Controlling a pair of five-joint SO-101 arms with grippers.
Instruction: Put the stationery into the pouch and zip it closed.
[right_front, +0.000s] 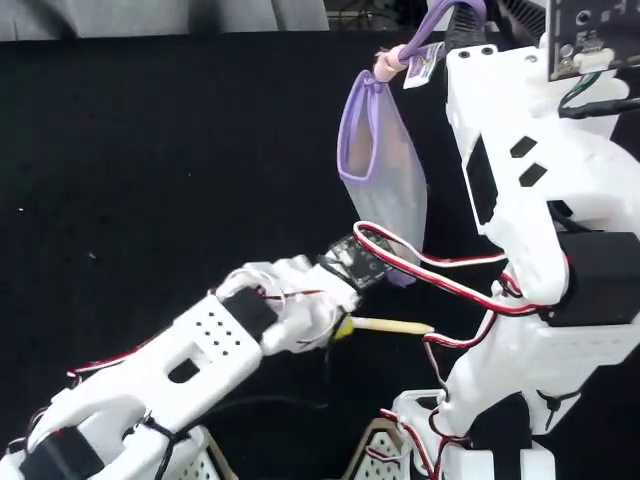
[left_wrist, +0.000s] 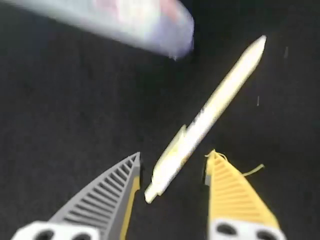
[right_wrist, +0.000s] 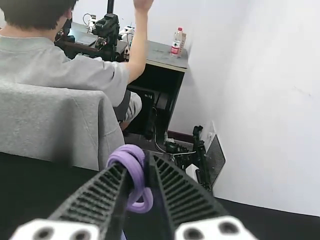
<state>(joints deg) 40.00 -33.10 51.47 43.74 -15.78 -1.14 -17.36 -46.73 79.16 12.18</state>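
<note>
- A black table (right_front: 150, 180) is stretching out beneath me, dark all the way across.
- A grey cloth (right_wrist: 50, 125) is showing just beyond the table's far edge.
- A dark desk (right_wrist: 167, 54) is standing against a white wall (right_wrist: 270, 90), and a bottle (right_wrist: 176, 41) is sitting upright on it.
- Black cables (right_wrist: 182, 149) are lying tangled on the floor below that desk, beside a black mesh panel (right_wrist: 216, 159).

High: looks down on the table (right_front: 150, 150).
Left wrist: close over the pen (left_wrist: 210, 112), also at high's five o'clock.
Right wrist: faces the room (right_wrist: 260, 75).
</note>
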